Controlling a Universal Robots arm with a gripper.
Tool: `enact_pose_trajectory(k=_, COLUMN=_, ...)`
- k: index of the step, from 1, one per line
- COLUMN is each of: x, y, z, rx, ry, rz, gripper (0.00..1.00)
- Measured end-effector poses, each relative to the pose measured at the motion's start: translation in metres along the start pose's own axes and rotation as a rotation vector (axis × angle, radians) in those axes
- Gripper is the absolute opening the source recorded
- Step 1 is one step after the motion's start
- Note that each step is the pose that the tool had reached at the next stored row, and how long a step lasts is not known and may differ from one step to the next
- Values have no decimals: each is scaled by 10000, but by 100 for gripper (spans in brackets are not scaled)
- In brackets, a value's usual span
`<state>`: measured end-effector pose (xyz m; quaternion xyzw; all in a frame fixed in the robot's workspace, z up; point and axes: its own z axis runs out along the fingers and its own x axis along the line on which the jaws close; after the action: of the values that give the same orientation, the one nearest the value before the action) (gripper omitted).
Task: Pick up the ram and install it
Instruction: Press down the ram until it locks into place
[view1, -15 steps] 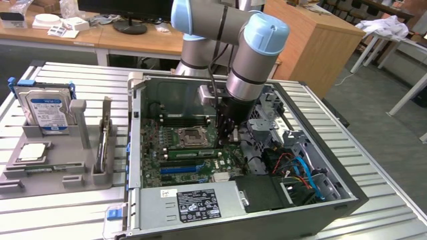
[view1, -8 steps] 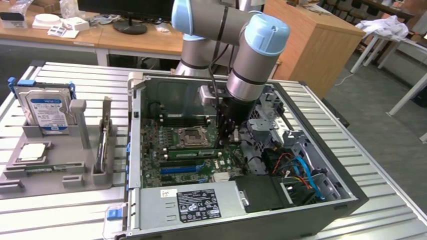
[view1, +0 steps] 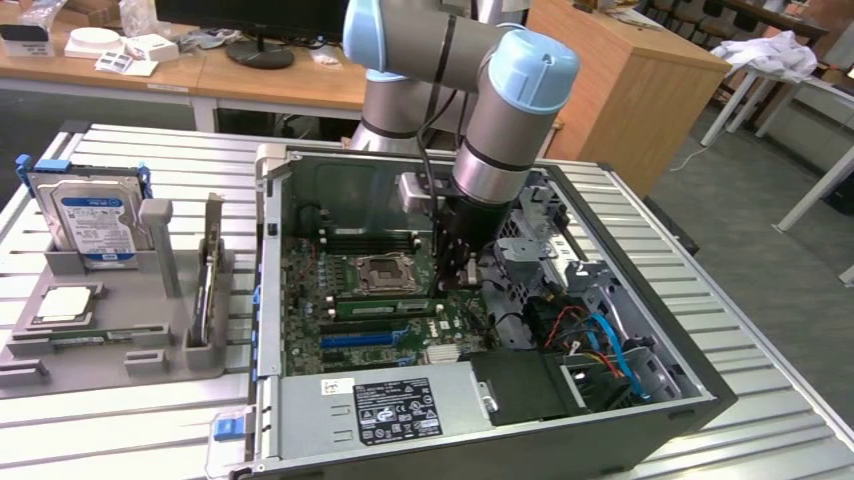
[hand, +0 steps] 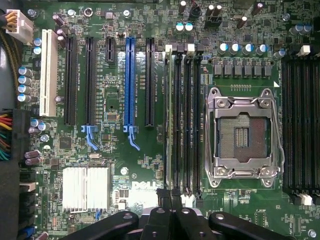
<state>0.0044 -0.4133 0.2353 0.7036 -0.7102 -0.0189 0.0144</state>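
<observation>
The ram (hand: 170, 115) is a slim green stick seen edge-on, standing in the outermost of the black memory slots (hand: 188, 115) beside the CPU socket (hand: 243, 132). In the exterior view the ram (view1: 383, 306) shows as a green strip on the motherboard, just below the socket (view1: 383, 272). My gripper (hand: 169, 198) is shut, its two black fingertips pressed together right over one end of the stick. Whether they touch it I cannot tell. Inside the open computer case, the gripper (view1: 453, 284) points straight down at the board.
Black and blue expansion slots (hand: 131, 85) and a silver heatsink (hand: 85, 187) lie beside the memory slots. The case walls (view1: 627, 420), drive cage and cables (view1: 601, 335) hem in the arm. A grey fixture (view1: 120, 355) with a hard drive (view1: 94, 215) stands at the exterior view's left.
</observation>
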Motion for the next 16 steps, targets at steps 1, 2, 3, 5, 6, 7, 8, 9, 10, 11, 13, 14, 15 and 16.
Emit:
enact_pose_trajectory(k=1, x=0, y=0, z=1, rx=0, ry=-2, rz=0, gripper=11)
enact_pose_trajectory(k=2, x=-1, y=-1, z=8, rx=3, ry=-7, rz=0, gripper=11)
enact_pose_trajectory(k=3, x=-1, y=-1, z=12, rx=1, ry=-6, rz=0, gripper=11)
enact_pose_trajectory(k=5, x=0, y=-1, z=18, rx=0, ry=-2, rz=0, gripper=11)
enact_pose_trajectory(k=6, x=0, y=-1, z=19, rx=0, ry=0, rz=0, gripper=11)
enact_pose_trajectory(k=7, x=0, y=-1, z=19, rx=0, ry=0, rz=0, gripper=11)
enact_pose_trajectory(k=8, x=0, y=-1, z=19, rx=0, ry=0, rz=0, gripper=11)
enact_pose_trajectory(k=9, x=0, y=-1, z=19, rx=0, ry=-2, rz=0, gripper=11)
enact_pose_trajectory(k=10, x=-1, y=-1, z=20, rx=1, ry=-3, rz=0, gripper=11)
enact_pose_trajectory(k=11, x=-5, y=-2, z=22, rx=1, ry=-6, rz=-1, gripper=11)
enact_pose_trajectory(k=13, x=-20, y=-1, z=22, rx=0, ry=-2, rz=0, gripper=11)
enact_pose_trajectory(k=14, x=-25, y=-1, z=23, rx=1, ry=-3, rz=0, gripper=11)
enact_pose_trajectory(k=15, x=-25, y=-1, z=23, rx=1, ry=-3, rz=-1, gripper=11)
enact_pose_trajectory(k=16, x=-25, y=-1, z=23, rx=0, ry=-2, rz=-1, gripper=11)
